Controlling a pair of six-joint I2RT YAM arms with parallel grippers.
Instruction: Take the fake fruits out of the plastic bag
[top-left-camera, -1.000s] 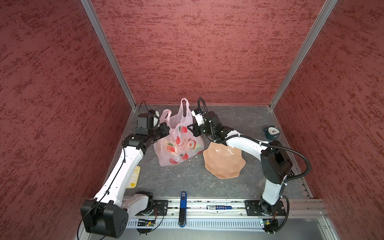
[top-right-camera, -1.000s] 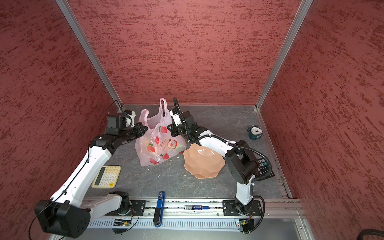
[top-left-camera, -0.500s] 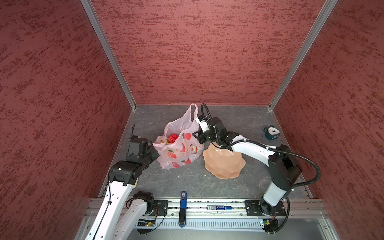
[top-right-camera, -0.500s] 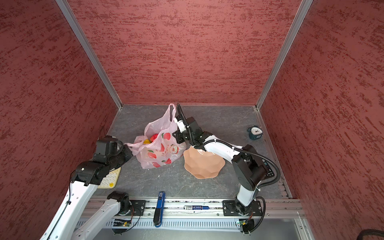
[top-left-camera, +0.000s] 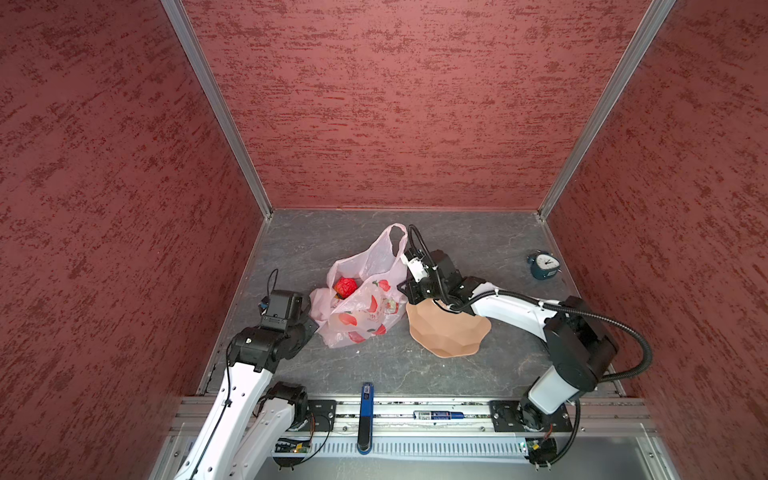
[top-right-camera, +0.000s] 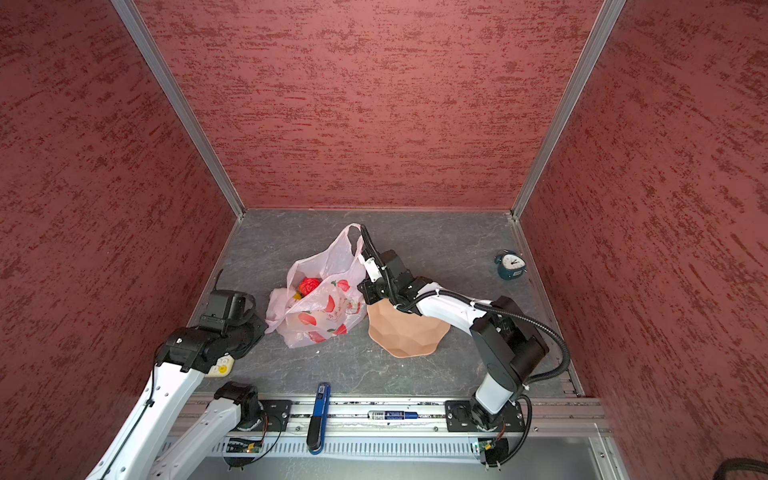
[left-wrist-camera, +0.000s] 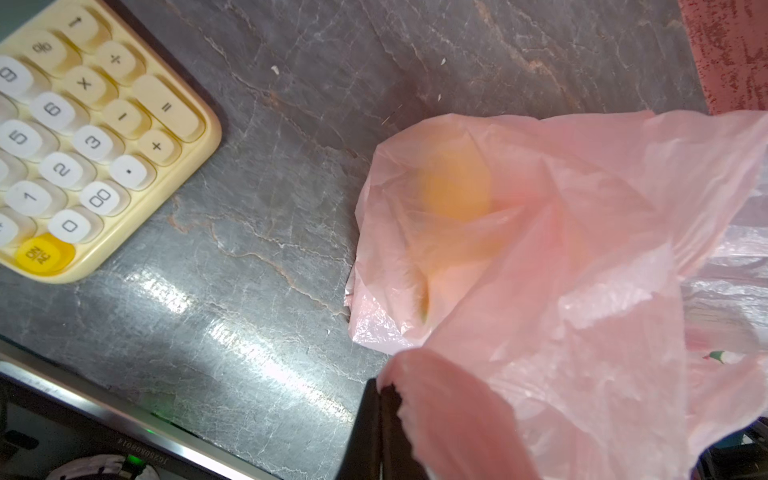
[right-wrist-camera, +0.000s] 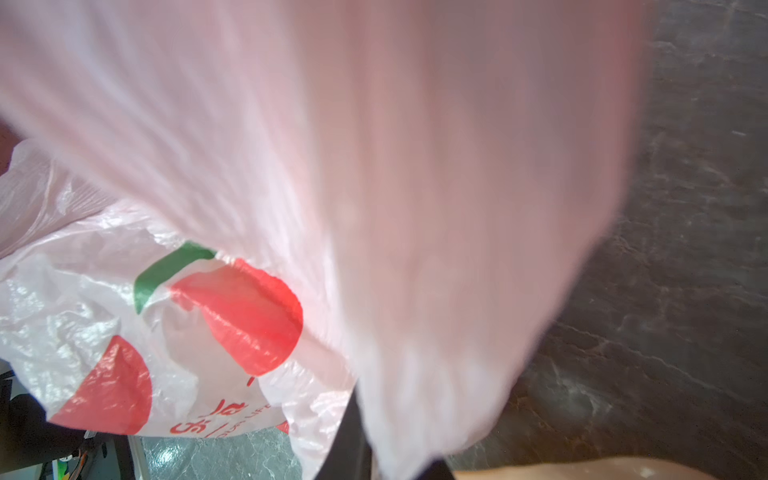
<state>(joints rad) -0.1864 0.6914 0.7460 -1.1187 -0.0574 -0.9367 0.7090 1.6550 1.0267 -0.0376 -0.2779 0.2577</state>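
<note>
The pale pink plastic bag (top-left-camera: 365, 305) (top-right-camera: 322, 316) lies slumped on the grey floor with its mouth pulled wide. A red lumpy ball (top-left-camera: 345, 286) (top-right-camera: 308, 286) shows in the mouth, with a bit of yellow fruit (top-right-camera: 296, 296) beside it. An orange-yellow fruit (left-wrist-camera: 455, 189) glows through the film in the left wrist view. My left gripper (top-left-camera: 311, 321) (left-wrist-camera: 382, 395) is shut on the bag's left edge, well above the floor. My right gripper (top-left-camera: 404, 287) (right-wrist-camera: 365, 444) is shut on the bag's right side, with film draped over its fingers. Other fruits are hidden.
A peach faceted dish (top-left-camera: 449, 336) (top-right-camera: 409, 334) lies right of the bag, under my right arm. A blue alarm clock (top-left-camera: 543, 265) stands at the back right. A yellow calculator (left-wrist-camera: 83, 137) (top-right-camera: 220, 368) lies under my left arm. A blue tool (top-left-camera: 365, 415) rests on the front rail.
My left gripper has drawn the bag's left side down and toward the front left. The bag has dropped and its mouth has spread, showing the red ball. My right gripper has sunk a little.
</note>
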